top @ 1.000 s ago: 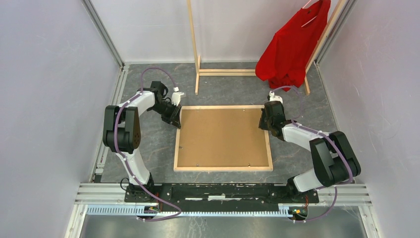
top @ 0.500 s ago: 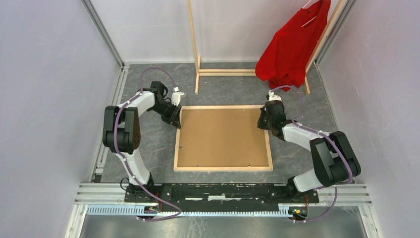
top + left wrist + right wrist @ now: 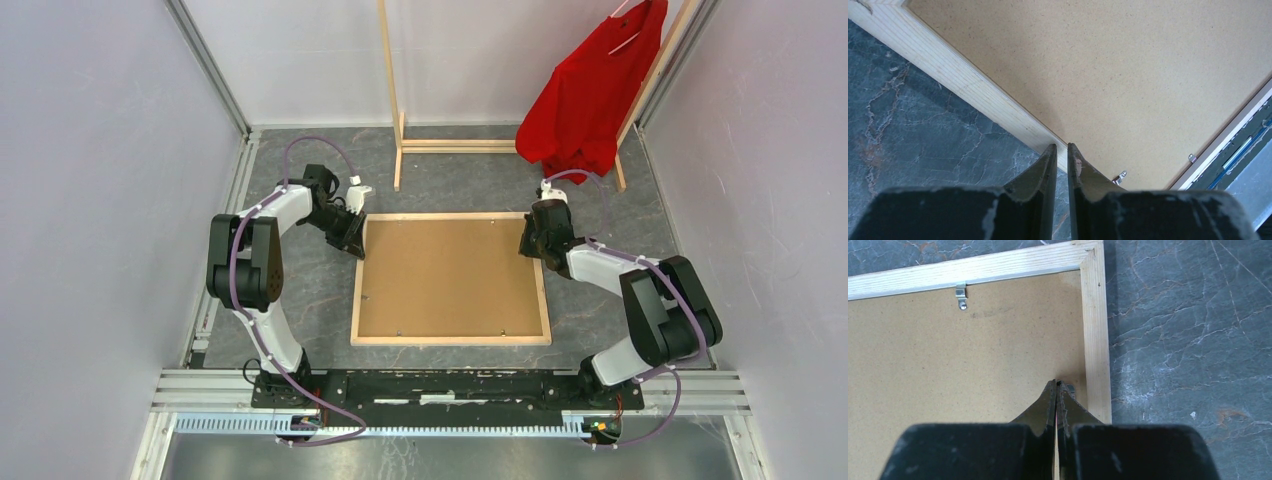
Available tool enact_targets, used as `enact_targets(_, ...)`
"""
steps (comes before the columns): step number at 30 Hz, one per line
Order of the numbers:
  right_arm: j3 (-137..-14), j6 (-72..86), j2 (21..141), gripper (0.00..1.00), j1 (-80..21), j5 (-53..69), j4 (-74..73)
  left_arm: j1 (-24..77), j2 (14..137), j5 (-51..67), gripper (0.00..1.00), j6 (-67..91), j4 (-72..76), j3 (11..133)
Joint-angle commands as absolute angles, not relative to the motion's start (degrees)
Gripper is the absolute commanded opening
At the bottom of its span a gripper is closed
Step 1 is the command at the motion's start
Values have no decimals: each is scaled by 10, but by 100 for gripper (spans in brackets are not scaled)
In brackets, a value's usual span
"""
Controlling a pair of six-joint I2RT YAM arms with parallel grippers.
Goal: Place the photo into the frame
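Moved: right end effector [image 3: 1056, 385], inward at frame [image 3: 1095, 330].
Grip: right shut; left end effector [image 3: 1062, 150] narrow, hold unclear.
Next: photo [image 3: 973, 365] seated; turn tabs [image 3: 962, 291].

Flat on grey marbled table [image 3: 300, 290] lay frame [image 3: 450, 340], wood back up, photo [image 3: 450, 275] board-side up inside. Left gripper [image 3: 355, 245] sat at left rail's far end, right gripper [image 3: 527, 245] at right rail's. Wooden rack [image 3: 392, 90] with red shirt [image 3: 590, 95] stood beyond.
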State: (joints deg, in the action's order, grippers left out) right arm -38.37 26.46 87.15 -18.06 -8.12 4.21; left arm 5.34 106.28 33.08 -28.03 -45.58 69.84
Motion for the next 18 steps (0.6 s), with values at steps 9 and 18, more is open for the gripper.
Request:
enact_targets(9,-393,236,871,0,-170,-142,18,55,1065,266,21,-296,-443,672)
enact_targets(18,-386,232,861,0,-166,-127,20,55,1066,267,21,-296,-443,673)
